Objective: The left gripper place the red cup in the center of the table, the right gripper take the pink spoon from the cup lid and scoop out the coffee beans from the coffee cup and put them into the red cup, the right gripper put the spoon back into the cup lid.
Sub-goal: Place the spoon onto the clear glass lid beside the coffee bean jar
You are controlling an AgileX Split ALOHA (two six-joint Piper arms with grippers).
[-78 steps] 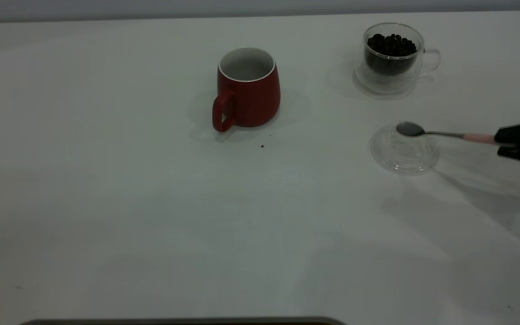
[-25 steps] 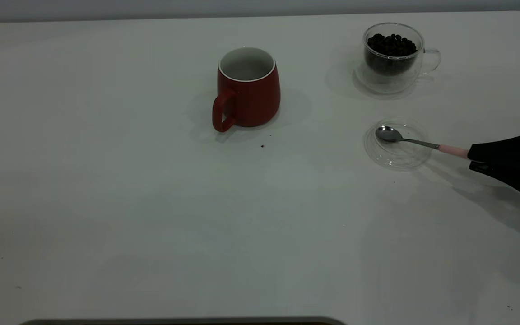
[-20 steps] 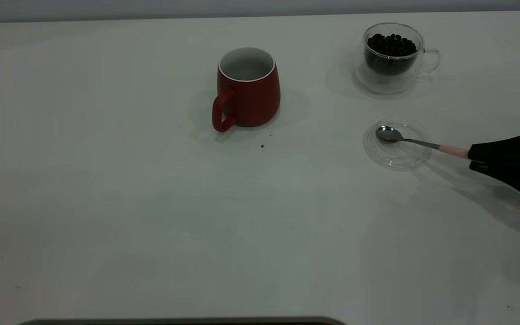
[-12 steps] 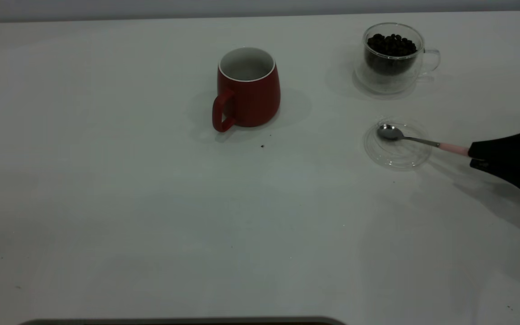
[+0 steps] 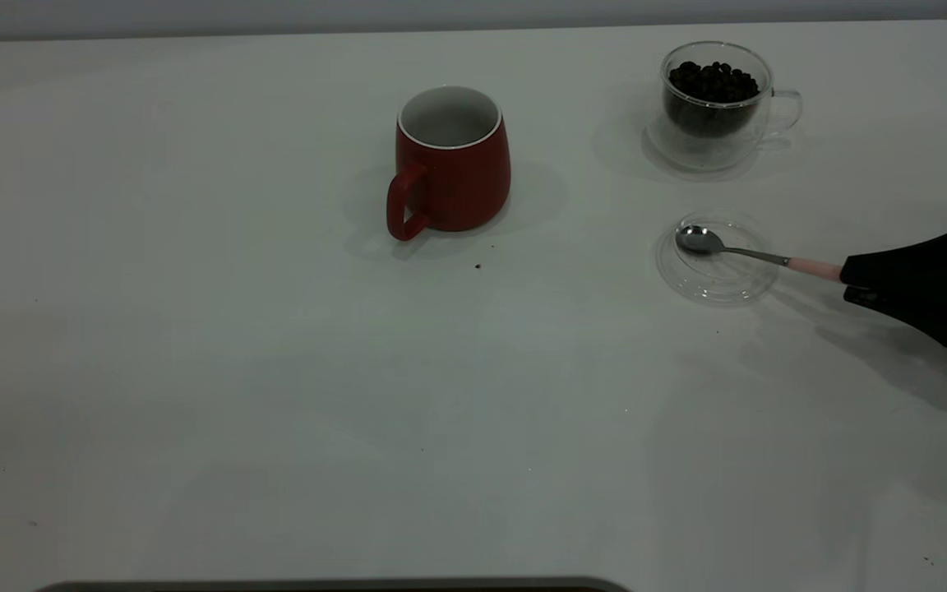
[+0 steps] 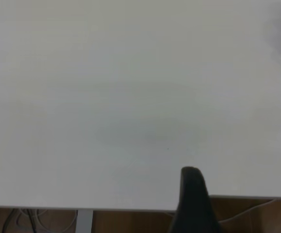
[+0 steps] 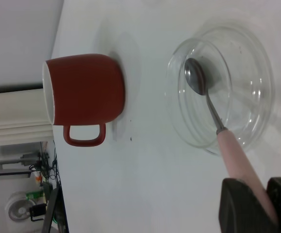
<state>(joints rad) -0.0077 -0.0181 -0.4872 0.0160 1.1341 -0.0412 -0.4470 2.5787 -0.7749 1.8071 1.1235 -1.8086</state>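
Your black right gripper was clamped on the pale pink handle of the slim metal-bowled pink spoon, its bowl resting in the clear round cup lid, apparently ready for release.

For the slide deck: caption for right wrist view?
Right gripper holds pink spoon, bowl in cup lid.

Exterior looks down across the table; 2 wrist views closer.

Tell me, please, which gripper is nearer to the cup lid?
Right. The right gripper holds the pink spoon just beside the cup lid; the left gripper is far off.
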